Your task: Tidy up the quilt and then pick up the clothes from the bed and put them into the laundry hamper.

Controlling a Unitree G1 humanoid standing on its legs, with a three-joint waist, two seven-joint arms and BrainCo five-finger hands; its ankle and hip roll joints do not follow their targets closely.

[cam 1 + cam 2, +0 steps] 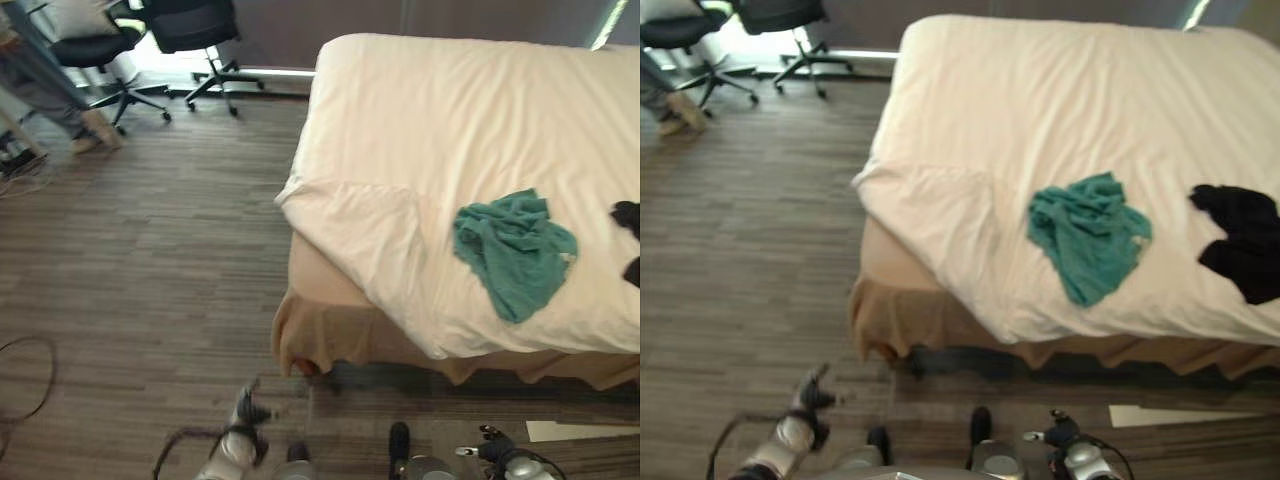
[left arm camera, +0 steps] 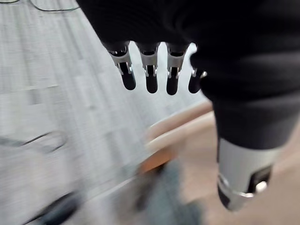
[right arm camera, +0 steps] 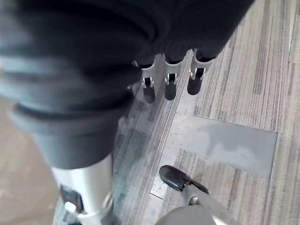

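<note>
The cream quilt (image 1: 440, 130) lies spread over the bed (image 1: 330, 330), its near corner rumpled; soft and light, best pinched at that edge. A teal garment (image 1: 515, 250) and black clothes (image 1: 1240, 240) rest on it. Left hand (image 1: 243, 410) and right hand (image 1: 1060, 432) hang low, fingers relaxed, empty.

Wide bed (image 1: 330, 330) with a cream quilt (image 1: 440, 130) spread over it; near left corner of the quilt is folded back, exposing the tan bed skirt below. Crumpled teal garment (image 1: 515, 250) lies near the bed's near edge. Black garment (image 1: 628, 240) at its right edge, well apart. Left hand (image 1: 245, 410) low over the striped wood-look floor (image 1: 150, 260), near the bed's near left corner. Two black office chairs (image 1: 195, 40) far left.
</note>
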